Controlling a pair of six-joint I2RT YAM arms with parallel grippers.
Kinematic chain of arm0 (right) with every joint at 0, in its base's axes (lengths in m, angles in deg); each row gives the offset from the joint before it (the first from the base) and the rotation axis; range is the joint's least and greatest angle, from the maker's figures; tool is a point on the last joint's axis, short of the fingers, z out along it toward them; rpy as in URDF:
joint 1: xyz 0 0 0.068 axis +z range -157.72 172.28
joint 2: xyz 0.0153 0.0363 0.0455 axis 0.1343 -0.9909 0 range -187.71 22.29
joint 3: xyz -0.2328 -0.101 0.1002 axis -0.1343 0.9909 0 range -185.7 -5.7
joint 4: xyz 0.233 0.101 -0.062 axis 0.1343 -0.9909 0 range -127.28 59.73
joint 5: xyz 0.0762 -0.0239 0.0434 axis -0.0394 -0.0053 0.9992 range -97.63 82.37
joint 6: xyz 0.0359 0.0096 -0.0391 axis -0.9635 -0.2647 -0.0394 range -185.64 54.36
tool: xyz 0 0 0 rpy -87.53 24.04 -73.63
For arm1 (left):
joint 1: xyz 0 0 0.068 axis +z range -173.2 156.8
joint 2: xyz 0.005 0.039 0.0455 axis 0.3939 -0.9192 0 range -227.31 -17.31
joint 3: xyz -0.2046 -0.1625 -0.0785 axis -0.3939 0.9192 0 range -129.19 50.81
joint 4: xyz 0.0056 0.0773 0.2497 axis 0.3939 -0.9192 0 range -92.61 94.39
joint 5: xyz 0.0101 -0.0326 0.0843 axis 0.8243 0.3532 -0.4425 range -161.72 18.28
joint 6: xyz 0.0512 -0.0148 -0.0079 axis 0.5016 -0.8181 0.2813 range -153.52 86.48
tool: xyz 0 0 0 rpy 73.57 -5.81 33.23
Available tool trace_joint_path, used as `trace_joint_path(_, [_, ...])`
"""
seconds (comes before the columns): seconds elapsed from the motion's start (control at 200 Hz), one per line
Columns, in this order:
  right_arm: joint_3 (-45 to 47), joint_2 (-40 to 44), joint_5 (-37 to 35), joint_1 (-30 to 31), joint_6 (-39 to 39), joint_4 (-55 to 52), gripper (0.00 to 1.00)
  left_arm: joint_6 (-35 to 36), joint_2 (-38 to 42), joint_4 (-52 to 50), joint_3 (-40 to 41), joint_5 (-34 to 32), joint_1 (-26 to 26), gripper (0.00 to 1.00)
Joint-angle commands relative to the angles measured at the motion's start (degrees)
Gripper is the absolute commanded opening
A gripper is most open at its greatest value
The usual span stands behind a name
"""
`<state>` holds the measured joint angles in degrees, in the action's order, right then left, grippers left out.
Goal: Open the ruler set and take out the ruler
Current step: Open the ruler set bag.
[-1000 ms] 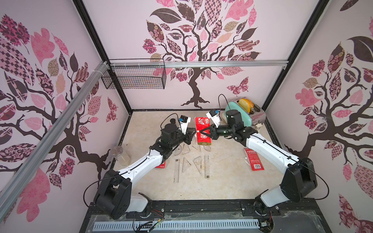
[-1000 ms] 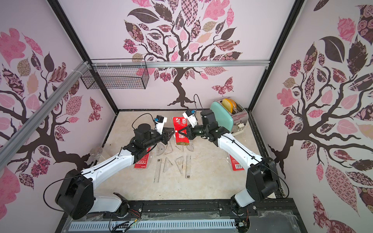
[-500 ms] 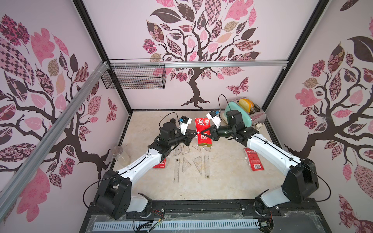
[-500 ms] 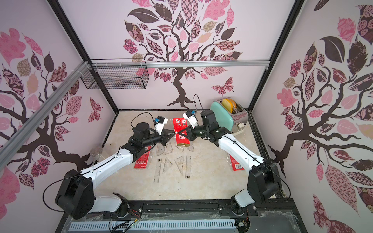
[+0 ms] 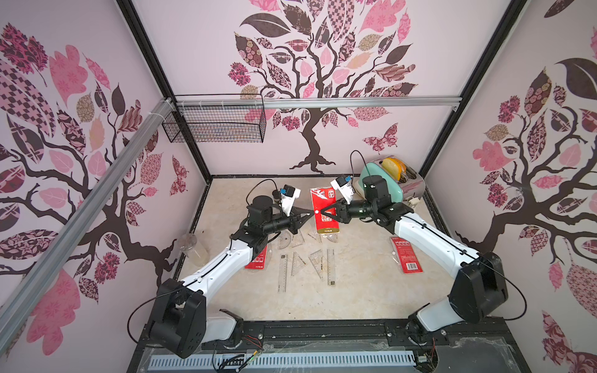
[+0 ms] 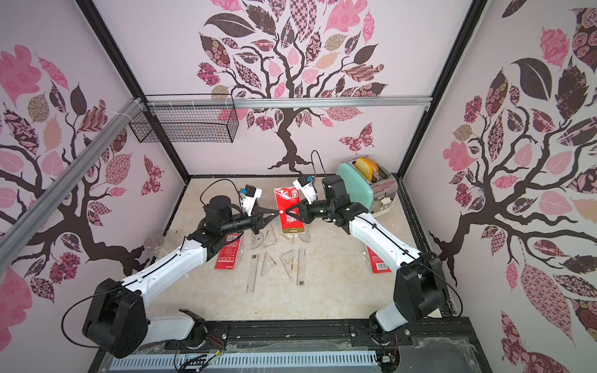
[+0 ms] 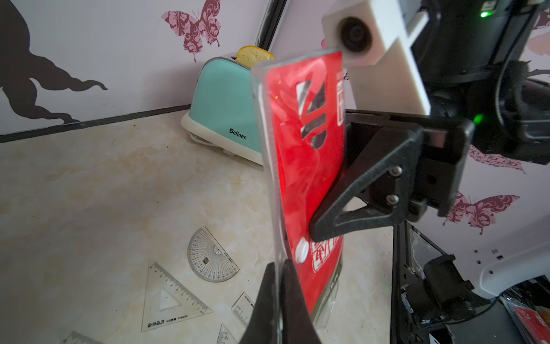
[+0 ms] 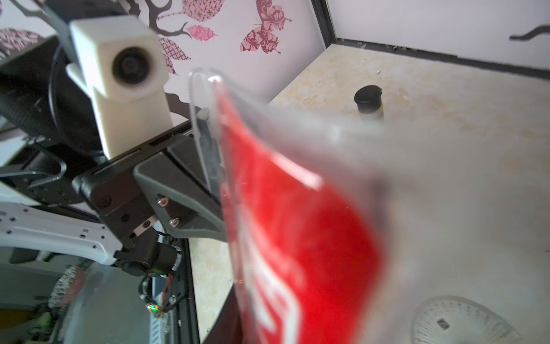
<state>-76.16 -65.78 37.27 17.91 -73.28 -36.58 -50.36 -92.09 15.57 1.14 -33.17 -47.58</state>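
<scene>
Held ruler set (image 5: 321,198) upright off table (image 5: 355,290), toward 12 o'clock. Clamped its clear edge w/ L gripper (image 5: 310,212) from 9; straddled red face w/ R gripper (image 5: 323,212) from 3, gripping or slack, couldn't tell. Risked twist, drop onto loose rulers (image 5: 282,273) on edge pinch alone.

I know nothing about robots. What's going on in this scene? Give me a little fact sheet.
Held item: red ruler set pouch, upright between the two claws
Left claw: shut on the pouch's clear edge
Right claw: one finger against the pouch's red face; grip unclear
Loose on table: clear rulers, set squares, protractors
Other packs: two red ones, lying flat
Back corner: mint toaster
</scene>
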Motion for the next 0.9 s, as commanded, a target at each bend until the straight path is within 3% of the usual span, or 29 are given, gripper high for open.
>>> trace_joint_path(0.0, [-1.4,-2.5,-2.5,-2.1,-2.6,1.1,0.32,-1.9,3.3,-1.5,0.3,3.5,0.7,0.00])
trace_joint_path(0.155, [-1.9,-4.3,-3.5,-2.9,-4.5,1.9,0.45,-4.6,3.6,-6.2,-0.4,4.6,1.1,0.00])
trace_joint_path(0.365, [-0.2,-2.4,-6.3,-2.9,-4.4,1.3,0.50,-5.7,2.2,-7.0,-0.7,4.4,1.4,0.00])
trace_joint_path(0.505, [0.8,0.0,-4.2,-2.4,-5.1,1.8,0.43,-5.4,1.1,-6.8,-1.0,4.4,1.4,0.00])
trace_joint_path(0.685, [1.1,1.6,-2.0,0.4,-6.4,2.9,0.22,-4.7,-0.6,-7.6,-2.3,2.8,1.4,0.00])
trace_joint_path(0.895, [-1.0,0.0,-4.2,5.5,-7.8,4.3,0.17,-2.9,-1.2,-14.4,-4.9,-6.0,1.4,0.00])
